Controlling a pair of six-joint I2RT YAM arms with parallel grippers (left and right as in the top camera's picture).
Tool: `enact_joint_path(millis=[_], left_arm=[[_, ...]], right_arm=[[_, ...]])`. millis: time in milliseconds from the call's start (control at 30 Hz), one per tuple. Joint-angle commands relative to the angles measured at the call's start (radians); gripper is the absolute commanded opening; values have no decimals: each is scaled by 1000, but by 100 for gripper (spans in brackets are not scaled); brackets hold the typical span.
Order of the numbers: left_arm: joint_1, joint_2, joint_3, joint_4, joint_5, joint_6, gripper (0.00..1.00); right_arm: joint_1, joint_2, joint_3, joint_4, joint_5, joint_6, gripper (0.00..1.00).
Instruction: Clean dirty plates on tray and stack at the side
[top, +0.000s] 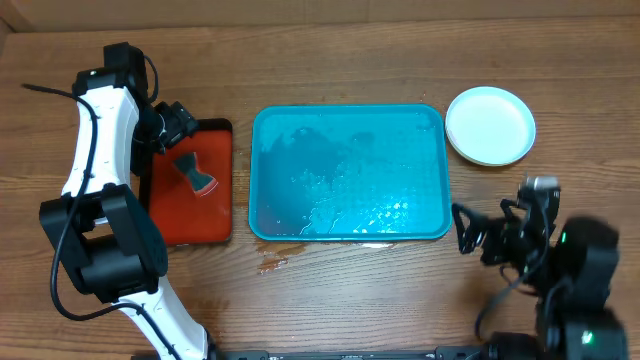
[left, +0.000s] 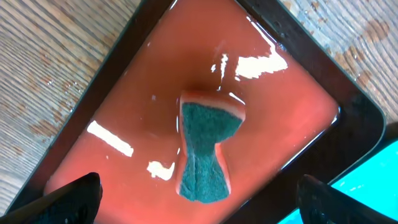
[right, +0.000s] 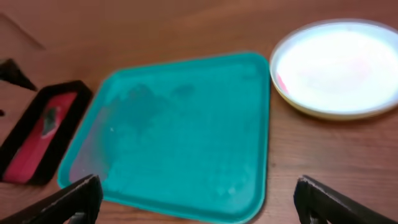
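**Plates off the tray, piled beside it**

The plates (top: 490, 125) sit in one pile on the table, just beside the tray's (top: 400, 120) top right corner in the overhead view (top plate has a pale centre and light blue rim). The tray surface is wet and streaked. The left gripper (left: 199, 202) hangs over the red tray (top: 215, 215), fingers spread wide and gripping nothing. The green sponge (left: 204, 152) lies in the wet red tray below it. The right gripper (right: 199, 202) hovers near the tray's lower right corner, also spread wide with nothing between its fingers.
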Motion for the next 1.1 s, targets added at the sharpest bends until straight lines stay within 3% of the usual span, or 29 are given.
enact_joint_path(millis=[0, 200, 467, 800, 1067], left_arm=[[-6, -2, 11, 2, 2, 2, 100], [-6, -2, 11, 2, 2, 1, 100], [-6, -2, 11, 2, 2, 2, 100], [-6, -2, 11, 2, 2, 2, 100], [-6, -2, 11, 2, 2, 2, 100]], right_arm=[[5, -154, -130, 89, -37, -2, 100], [5, -382, -307, 282, -37, 1, 100], [26, -540, -472, 475, -15, 1, 100], [123, -547, -494, 557, 199, 1, 100], [121, -547, -589, 739, 222, 1, 100]])
